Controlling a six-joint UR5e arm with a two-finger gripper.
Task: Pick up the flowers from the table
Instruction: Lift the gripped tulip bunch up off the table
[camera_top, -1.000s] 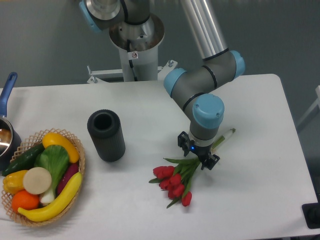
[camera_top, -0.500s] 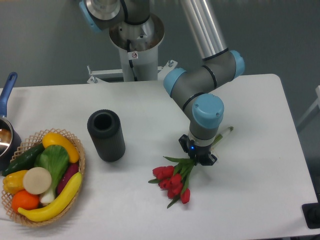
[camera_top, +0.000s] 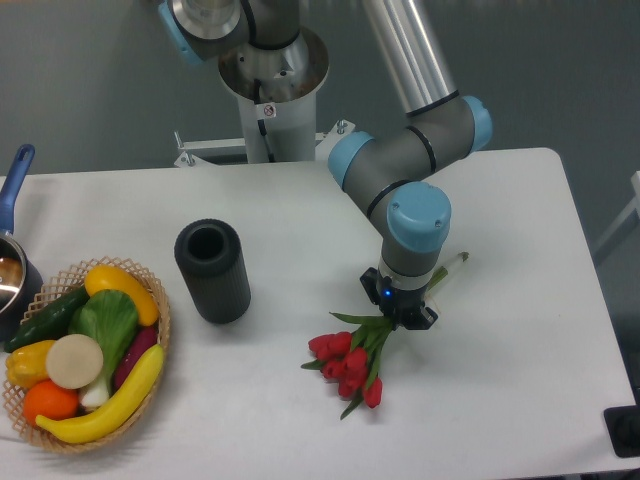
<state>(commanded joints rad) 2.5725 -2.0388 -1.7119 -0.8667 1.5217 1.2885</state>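
Flowers (camera_top: 352, 362) lie on the table (camera_top: 500, 220), right of centre, buds toward 7 o'clock, stems toward 1 o'clock. Your gripper (camera_top: 400, 315) is clamped on the flowers at the stems. You have bare tabletop at 3 o'clock; the cylinder (camera_top: 212, 270) stands well apart at 9.

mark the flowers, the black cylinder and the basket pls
flowers (camera_top: 347, 362): fixed camera, on the red buds.
black cylinder (camera_top: 221, 285): fixed camera, on its side wall below the open top.
basket (camera_top: 164, 318): fixed camera, on the right rim.
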